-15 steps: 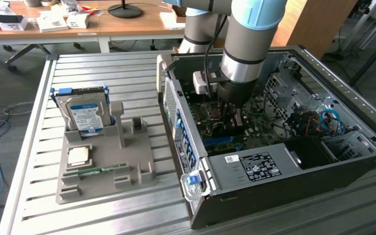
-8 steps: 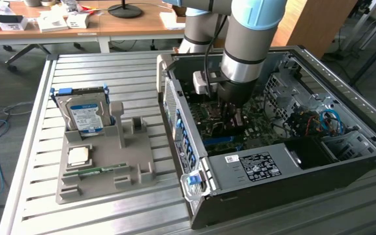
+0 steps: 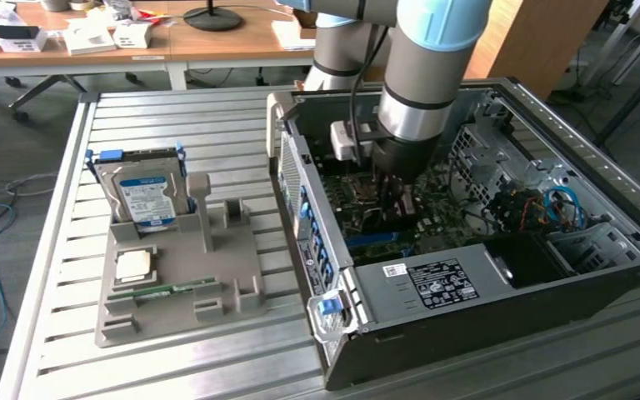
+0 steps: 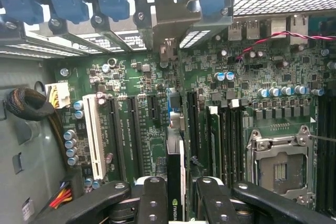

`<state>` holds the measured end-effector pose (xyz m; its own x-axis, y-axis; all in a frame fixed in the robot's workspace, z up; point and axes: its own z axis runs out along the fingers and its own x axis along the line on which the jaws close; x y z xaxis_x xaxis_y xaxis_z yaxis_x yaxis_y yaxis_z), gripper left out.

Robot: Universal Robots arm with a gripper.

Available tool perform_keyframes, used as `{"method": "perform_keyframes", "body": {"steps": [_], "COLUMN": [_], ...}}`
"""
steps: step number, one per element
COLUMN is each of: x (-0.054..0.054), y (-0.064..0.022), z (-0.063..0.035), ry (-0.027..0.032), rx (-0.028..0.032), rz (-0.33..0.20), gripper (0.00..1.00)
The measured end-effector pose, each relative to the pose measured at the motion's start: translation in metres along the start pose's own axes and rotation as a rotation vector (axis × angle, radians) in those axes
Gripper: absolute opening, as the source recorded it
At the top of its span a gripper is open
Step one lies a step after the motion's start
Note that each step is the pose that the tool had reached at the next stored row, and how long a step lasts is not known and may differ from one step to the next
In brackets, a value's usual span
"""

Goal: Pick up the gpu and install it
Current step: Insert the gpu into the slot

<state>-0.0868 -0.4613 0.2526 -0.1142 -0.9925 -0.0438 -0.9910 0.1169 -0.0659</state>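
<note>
The gpu [image 4: 174, 163] is a thin dark card seen edge-on, standing over the green motherboard [image 4: 142, 129] between the long black slots. Its silvery end bracket [image 4: 169, 22] sits against the case's rear wall, among the blue slot clips. My gripper [image 4: 177, 195] is shut on the gpu, with one black finger [image 4: 152, 198] on each side of the card's near end. Whether the card's edge is fully down in a slot is hidden. In the exterior view the gripper [image 3: 393, 190] reaches straight down into the open computer case [image 3: 465, 287].
A white slot [image 4: 94, 135], the CPU socket [image 4: 278, 166] and a sleeved cable bundle [image 4: 29, 106] surround the card. Outside the case, a grey holder [image 3: 226, 292] carries a hard drive [image 3: 142, 196], a CPU chip [image 3: 137, 265] and a memory stick [image 3: 170, 289] on the slatted metal table [image 3: 64, 350].
</note>
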Motion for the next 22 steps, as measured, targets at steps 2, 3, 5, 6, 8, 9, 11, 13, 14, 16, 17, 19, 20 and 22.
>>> {"method": "perform_keyframes", "body": {"steps": [2, 3, 5, 6, 8, 9, 11, 13, 14, 16, 17, 19, 20, 22], "x": [0.0005, 0.0007, 0.0016, 0.0022, 0.0035, 0.0038, 0.0038, 0.0038, 0.0038, 0.0039, 0.0041, 0.0041, 0.0041, 0.0041], "y": [-0.0002, -0.0002, -0.0003, -0.0004, -0.0005, -0.0005, -0.0005, -0.0006, -0.0006, 0.0, 0.0009, 0.002, 0.002, 0.0021], "z": [0.0, 0.0, 0.0, -0.0001, -0.0001, -0.0001, -0.0001, -0.0001, -0.0001, 0.0, 0.0, 0.0, 0.0, 0.0], "ry": [0.0, 0.0, -0.0001, -0.0001, -0.0002, 0.0, -0.0001, -0.0001, -0.0001, -0.0001, -0.0003, -0.0003, -0.0002, -0.0002], "rx": [0.0, 0.0001, 0.0001, 0.0, 0.0001, 0.0001, 0.0001, 0.0001, 0.0, 0.0003, 0.0006, 0.0008, 0.0007, 0.0007], "rz": [0.0, 0.0, 0.0, 0.0, 0.0, 0.0, 0.0, 0.0, 0.0, 0.0, 0.0, 0.0, 0.0, 0.0], "gripper": [0.26, 0.26, 0.26, 0.26, 0.26, 0.26, 0.26, 0.26, 0.26, 0.26, 0.26, 0.26, 0.26, 0.26]}}
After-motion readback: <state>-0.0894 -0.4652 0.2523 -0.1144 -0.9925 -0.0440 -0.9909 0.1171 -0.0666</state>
